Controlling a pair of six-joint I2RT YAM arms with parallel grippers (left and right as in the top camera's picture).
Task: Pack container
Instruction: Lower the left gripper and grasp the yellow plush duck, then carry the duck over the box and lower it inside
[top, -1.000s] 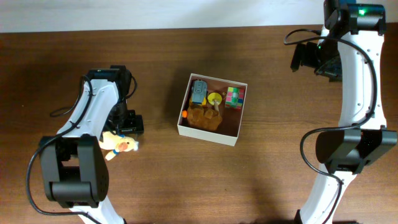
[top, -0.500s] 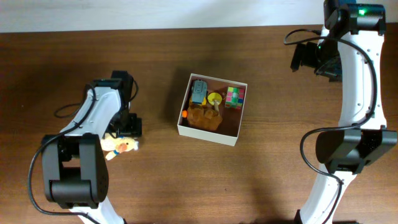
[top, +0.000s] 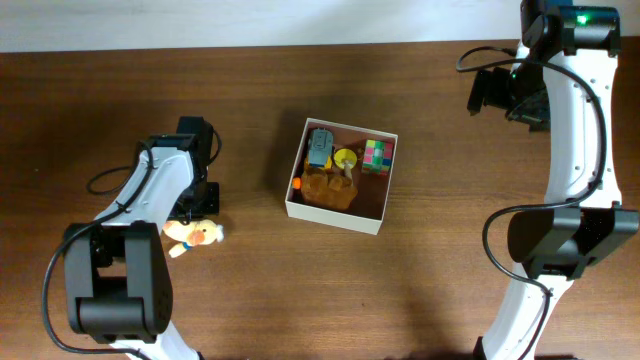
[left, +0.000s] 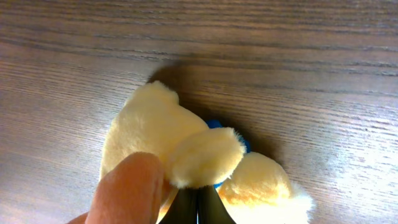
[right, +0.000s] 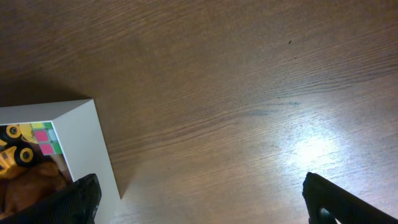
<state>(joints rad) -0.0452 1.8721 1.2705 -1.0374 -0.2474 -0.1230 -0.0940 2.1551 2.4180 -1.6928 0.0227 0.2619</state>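
White-walled container (top: 332, 216) sits at frame centre on the brown wood surface (top: 440, 250), with bare wood off all four edges. A grey car (top: 320, 148), yellow toy (top: 346, 158), coloured cube (top: 376, 156) and brown plush (top: 328, 187) sit inside; the lower right of the inside is bare. A yellow plush toy (top: 196, 234) lies at left, well apart from the container. The left tool (top: 197, 199) is just above it, fingers (left: 185, 208) together at the plush; can't tell if they pinch it. The right tool (top: 497, 92) is upper right, fingers (right: 78, 199) wide apart. Versus a second ago, the left tool has moved slightly down and closed; all else is unchanged.
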